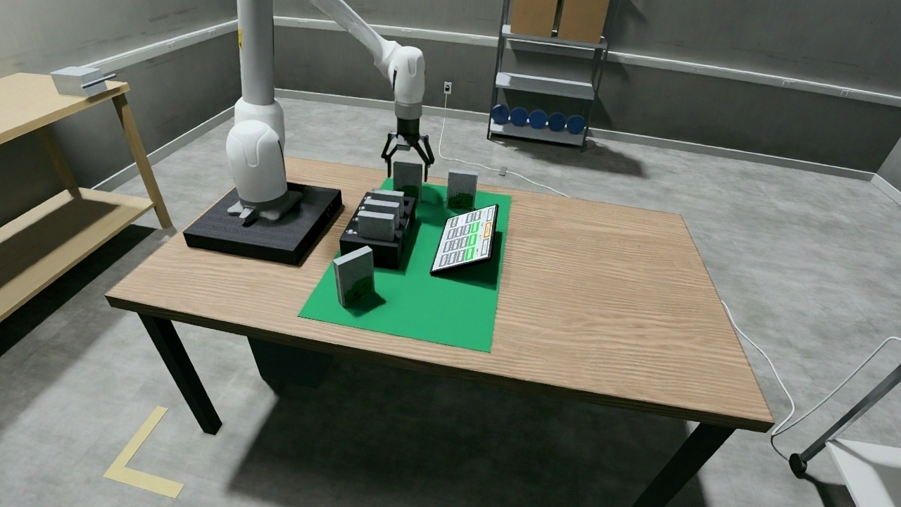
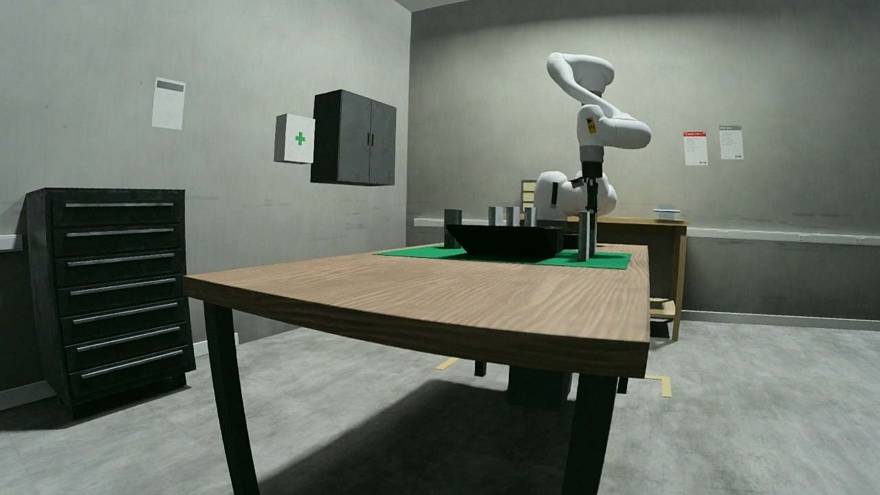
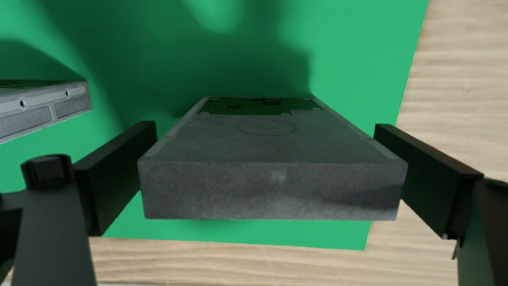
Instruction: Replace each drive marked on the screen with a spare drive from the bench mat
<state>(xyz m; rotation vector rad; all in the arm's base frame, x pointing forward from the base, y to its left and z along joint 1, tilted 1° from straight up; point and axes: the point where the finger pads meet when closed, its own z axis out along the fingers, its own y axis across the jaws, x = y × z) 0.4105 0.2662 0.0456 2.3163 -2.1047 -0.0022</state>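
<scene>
My gripper (image 1: pixel 408 174) (image 2: pixel 592 206) (image 3: pixel 264 144) is open around the top of an upright grey drive (image 1: pixel 409 186) (image 3: pixel 274 191) at the mat's far end. In the wrist view a gap shows on each side of it. A second drive (image 1: pixel 462 189) (image 2: pixel 583 236) (image 3: pixel 44 107) stands to its right. A third drive (image 1: pixel 354 277) (image 2: pixel 452 229) stands at the mat's near left. The black dock (image 1: pixel 374 253) holds three drives that show; its far end is partly hidden. The tilted screen (image 1: pixel 466 239) shows green cells and an orange-marked one, too small to read.
The green mat (image 1: pixel 434 315) (image 2: pixel 405 252) lies on the wooden table (image 1: pixel 598 302) (image 2: pixel 461 289). The arm's black base plate (image 1: pixel 276 236) is left of the dock. In the exterior view the screen's dark back (image 2: pixel 510 241) hides most of the dock.
</scene>
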